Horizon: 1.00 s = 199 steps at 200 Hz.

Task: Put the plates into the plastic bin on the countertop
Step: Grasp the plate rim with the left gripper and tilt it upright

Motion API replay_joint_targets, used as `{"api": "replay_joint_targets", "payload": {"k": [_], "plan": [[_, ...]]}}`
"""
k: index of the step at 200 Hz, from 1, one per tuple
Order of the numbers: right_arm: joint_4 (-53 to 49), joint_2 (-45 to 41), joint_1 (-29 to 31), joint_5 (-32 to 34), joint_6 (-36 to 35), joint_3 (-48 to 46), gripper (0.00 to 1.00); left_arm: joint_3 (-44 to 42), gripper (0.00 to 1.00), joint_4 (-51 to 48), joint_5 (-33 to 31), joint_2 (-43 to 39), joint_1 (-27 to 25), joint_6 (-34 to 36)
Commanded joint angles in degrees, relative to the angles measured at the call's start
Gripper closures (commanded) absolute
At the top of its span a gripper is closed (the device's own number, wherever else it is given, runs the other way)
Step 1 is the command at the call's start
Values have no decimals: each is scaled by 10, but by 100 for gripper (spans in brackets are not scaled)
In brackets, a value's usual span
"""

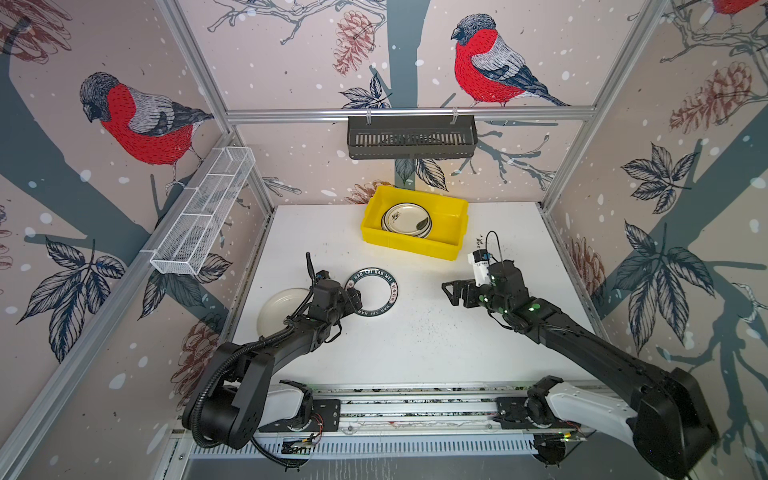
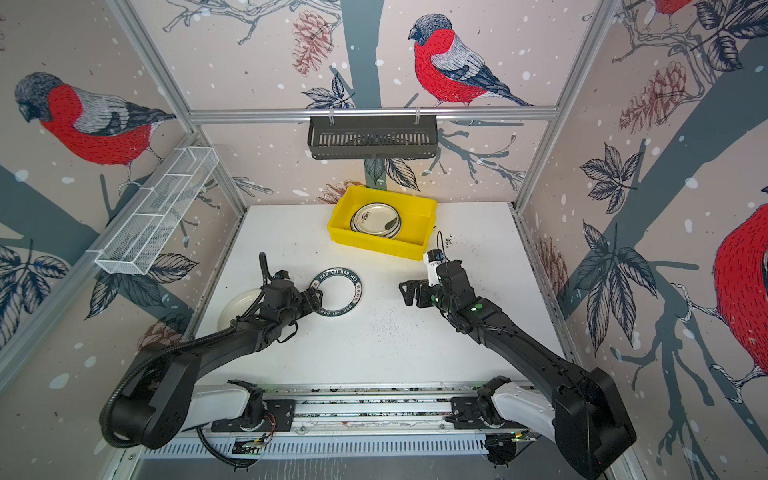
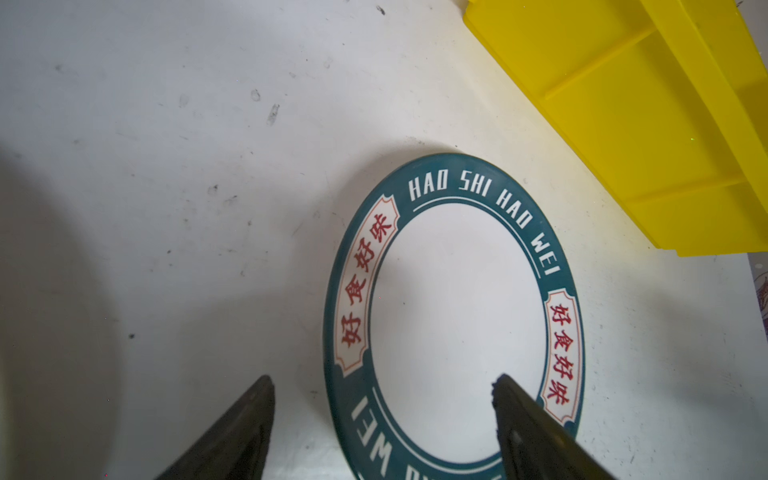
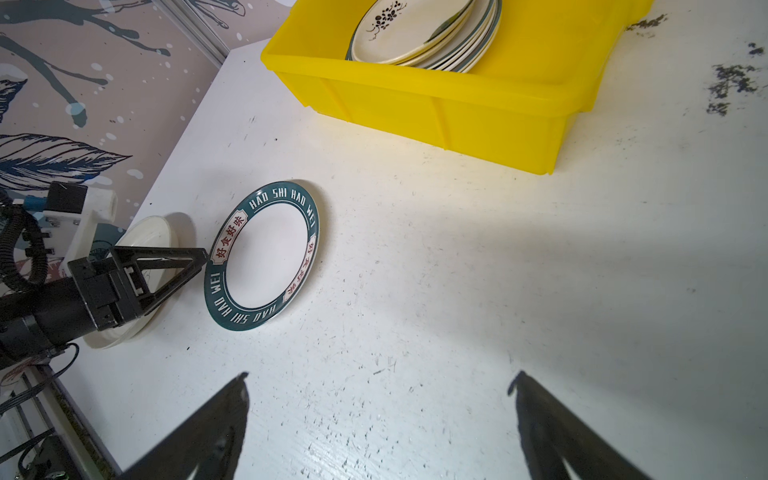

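Shows the left end effector [image 3: 382, 377] released, jaws apart, straddling the near rim of the teal-lettered plate [image 1: 372, 293]: one finger [image 3: 243, 434] outside the rim over the tabletop [image 1: 415, 345], the other over the plate's white centre. Finds that plate flat on the tabletop, left of the middle in both top views, well apart from the yellow plastic bin [image 1: 411, 243]. Places a plain cream plate [image 1: 276, 309] just beside it, nearer the left edge, partly hidden under the left arm [image 1: 291, 345]. Finds the bin toward the back of the tabletop, holding a stack of plates [image 1: 405, 220], the top one yellowish with a black motif. Shows the right end effector [image 4: 380, 374] released too, jaws wide, over bare tabletop right of the middle, clasping nothing.
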Motion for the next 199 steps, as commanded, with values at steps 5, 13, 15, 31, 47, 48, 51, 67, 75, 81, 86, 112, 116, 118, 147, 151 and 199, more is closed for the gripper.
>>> {"api": "replay_joint_targets", "payload": {"k": [5, 13, 15, 31, 47, 48, 51, 67, 75, 81, 86, 112, 116, 118, 147, 151, 199], "plan": [[6, 2, 0, 1, 2, 5, 1, -4, 22, 48, 19, 15, 6, -14], [6, 1, 0, 2, 2, 5, 1, -3, 24, 53, 23, 20, 7, -14], [6, 1, 0, 2, 2, 4, 1, -4, 24, 55, 24, 22, 7, -14], [6, 2, -1, 2, 2, 6, 1, -3, 26, 60, 29, 34, 7, -13], [5, 4, -1, 3, 4, 5, 1, -3, 31, 66, 39, 45, 10, -13], [5, 4, -1, 3, 4, 5, 1, -3, 32, 66, 40, 46, 10, -13], [4, 4, -1, 3, 5, 5, 1, -2, 33, 66, 43, 48, 11, -14], [4, 4, -1, 3, 7, 3, 1, 2, 38, 64, 51, 58, 14, -14], [4, 4, -1, 3, 7, 2, 1, 3, 38, 66, 52, 62, 14, -12], [4, 4, -2, 3, 8, 2, 1, 2, 39, 70, 54, 64, 14, -11], [3, 4, -1, 4, 9, 1, 1, 1, 40, 73, 55, 64, 14, -10], [3, 4, -2, 6, 11, -1, 1, 3, 43, 75, 53, 69, 14, -6], [4, 4, -2, 6, 11, -1, 1, 4, 43, 75, 53, 71, 14, -6], [4, 4, -2, 6, 12, -2, 1, 4, 44, 75, 53, 71, 14, -5], [7, 6, -2, 5, 16, -3, 1, 10, 48, 74, 59, 83, 14, -1], [7, 6, -2, 4, 17, -3, 1, 10, 50, 75, 61, 84, 14, -1], [11, 10, -2, 4, 20, -6, 1, 11, 65, 91, 85, 91, 14, 10]]}}
